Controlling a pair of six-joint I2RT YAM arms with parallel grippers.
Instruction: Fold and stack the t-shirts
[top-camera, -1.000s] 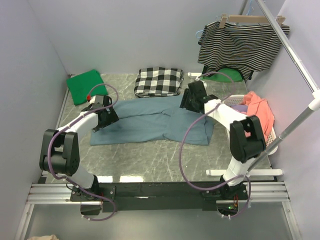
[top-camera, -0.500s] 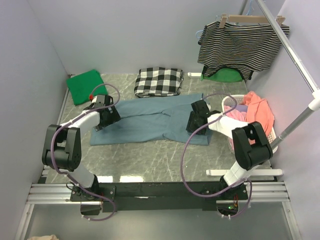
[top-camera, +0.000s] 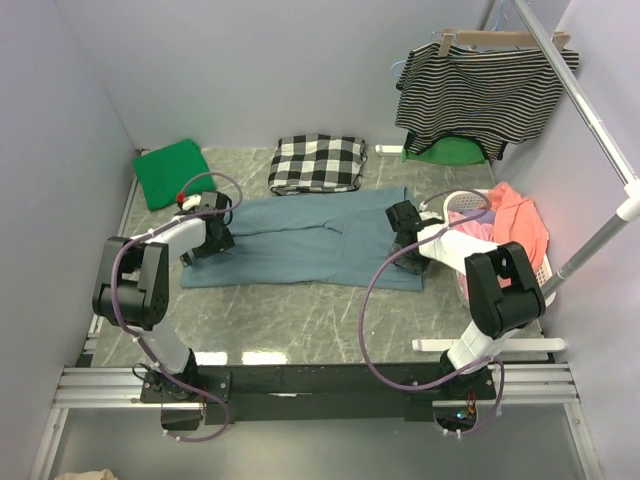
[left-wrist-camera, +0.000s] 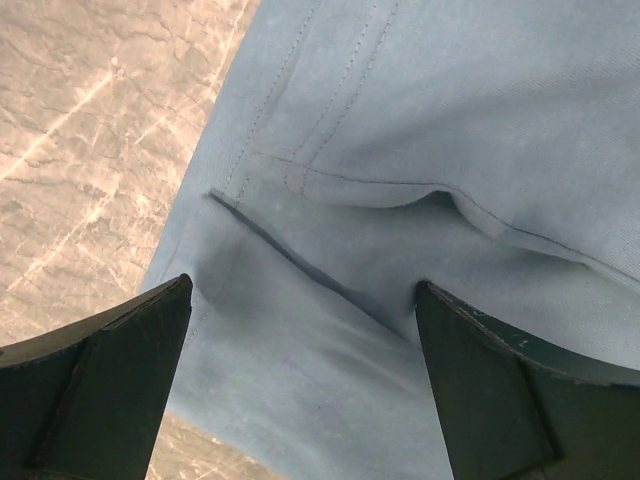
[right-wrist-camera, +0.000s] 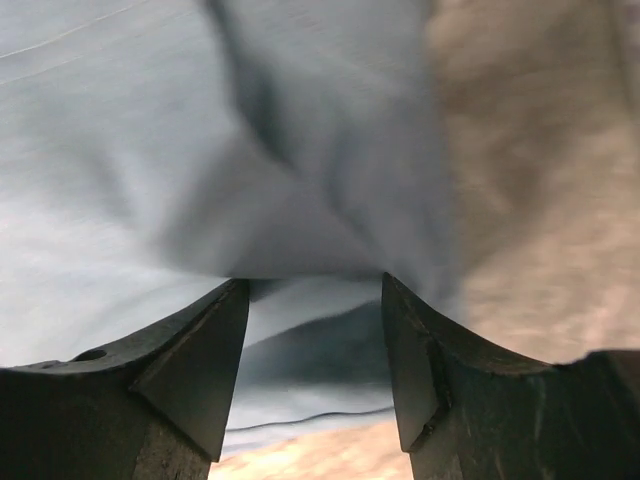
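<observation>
Black-and-white checked cloth (top-camera: 317, 162) beyond blue t-shirt (top-camera: 290, 250)

Checked from overhead and from both wrists: no lettering, label, brand mark, number or sign can be read on any surface in view.

Matt cloth t-shirt (top-camera: 290, 245), polished stone table (top-camera: 300, 315)

The top external view looks down from above and behind the arm bases (top-camera: 165, 385), over the whole table (top-camera: 300, 320). Each wrist view faces down, very close to an edge of the slate-blue t-shirt (top-camera: 300, 245), which all 3 views share
</observation>
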